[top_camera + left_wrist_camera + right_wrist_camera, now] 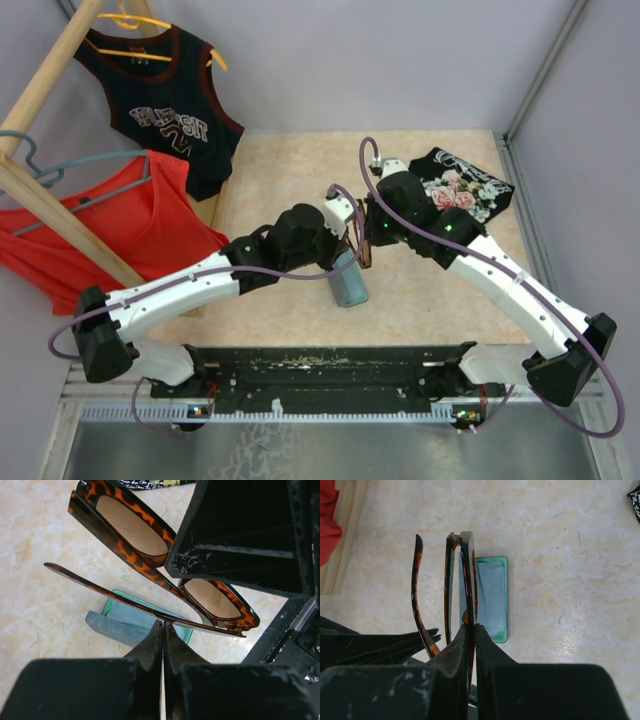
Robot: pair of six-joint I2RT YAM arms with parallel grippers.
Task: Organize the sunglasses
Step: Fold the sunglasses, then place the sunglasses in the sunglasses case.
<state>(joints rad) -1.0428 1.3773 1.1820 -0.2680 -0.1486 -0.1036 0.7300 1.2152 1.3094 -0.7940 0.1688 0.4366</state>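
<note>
The sunglasses (117,542), tortoise-brown with light brown lenses, hang in the air above the table between both arms (363,250). My right gripper (472,626) is shut on their front frame (465,580), holding it edge-up. One temple arm (415,590) stands splayed out to the left of the frame. My left gripper (163,625) is shut, with nothing between its fingers, and its tips rest against that temple arm (100,585). Below the glasses lies the open grey-blue case (503,600) with a light blue cloth (490,590) inside.
A black floral garment (460,190) lies at the back right of the table. To the left, a wooden rack (60,210) carries a black jersey (165,110) and a red shirt (120,225) on hangers. The case (348,282) sits near the table's front middle.
</note>
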